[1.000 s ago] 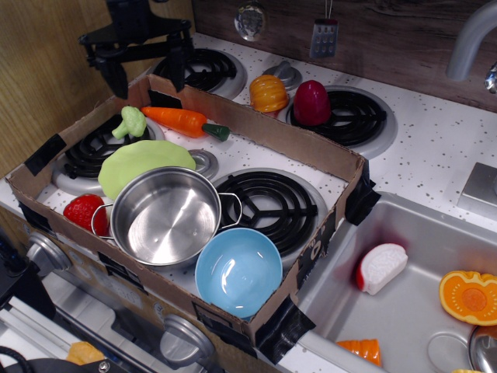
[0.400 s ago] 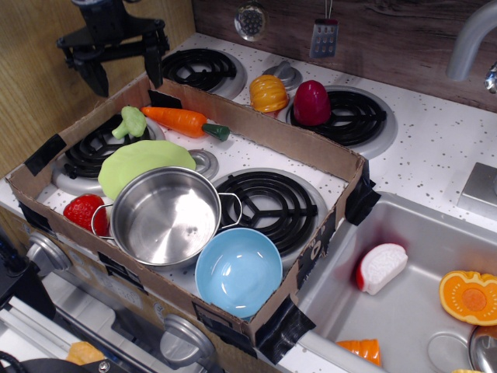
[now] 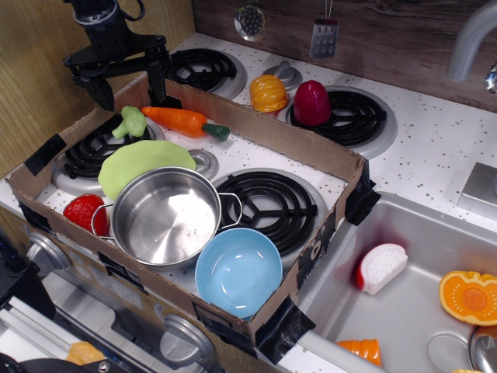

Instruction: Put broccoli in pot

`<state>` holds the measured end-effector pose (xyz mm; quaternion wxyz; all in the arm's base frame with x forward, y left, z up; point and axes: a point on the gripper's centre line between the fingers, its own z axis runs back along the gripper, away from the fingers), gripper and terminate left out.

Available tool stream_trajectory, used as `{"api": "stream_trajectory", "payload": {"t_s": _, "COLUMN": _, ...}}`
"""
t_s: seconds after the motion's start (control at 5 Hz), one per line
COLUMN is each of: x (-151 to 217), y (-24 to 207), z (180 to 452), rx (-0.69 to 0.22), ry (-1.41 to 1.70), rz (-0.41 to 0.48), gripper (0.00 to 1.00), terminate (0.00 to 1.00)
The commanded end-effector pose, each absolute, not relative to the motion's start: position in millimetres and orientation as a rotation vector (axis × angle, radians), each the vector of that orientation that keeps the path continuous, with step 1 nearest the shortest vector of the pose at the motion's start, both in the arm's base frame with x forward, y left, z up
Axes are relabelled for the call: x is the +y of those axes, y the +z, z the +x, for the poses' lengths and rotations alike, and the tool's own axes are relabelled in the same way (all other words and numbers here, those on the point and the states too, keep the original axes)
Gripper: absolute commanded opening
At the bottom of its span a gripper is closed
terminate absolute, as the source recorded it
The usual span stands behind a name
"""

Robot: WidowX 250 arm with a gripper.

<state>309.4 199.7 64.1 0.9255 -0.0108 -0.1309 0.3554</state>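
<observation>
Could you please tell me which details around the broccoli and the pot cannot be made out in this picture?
- Strawberry: partly hidden behind the pot and its handle.
- Lettuce disc: its near edge is covered by the pot's rim.
- Broccoli: too small to tell whether it touches the carrot.
- Gripper: its height above the broccoli is unclear from this single view.

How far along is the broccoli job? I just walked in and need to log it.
Early stage. Done: nothing yet; the pot is empty. In hand: the gripper is open above the box's far corner, over the broccoli, which lies on the burner beside the carrot, untouched. Left: lower, grasp the broccoli, carry it over the green disc and drop it in the pot.
</observation>
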Motion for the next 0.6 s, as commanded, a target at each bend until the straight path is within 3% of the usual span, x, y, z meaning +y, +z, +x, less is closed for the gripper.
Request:
{"api": "stream_trajectory", "payload": {"t_s": 0.0, "x": 198, "y": 55, "z": 307, "rx": -0.286, "ry": 0.715, "rz": -0.043, "gripper": 1.00, "terminate": 0.00}}
{"api": "stream_trajectory", "payload": {"t_s": 0.2, "x": 195, "y": 44, "z": 308, "rx": -0.294, "ry": 0.703, "rz": -0.064, "gripper": 1.00, "terminate": 0.00}}
{"api": "stream_trajectory", "payload": {"t_s": 0.4, "x": 196, "y": 41, "z": 309, "rx": -0.292, "ry": 0.663, "rz": -0.058, "gripper": 0.00, "terminate": 0.00}}
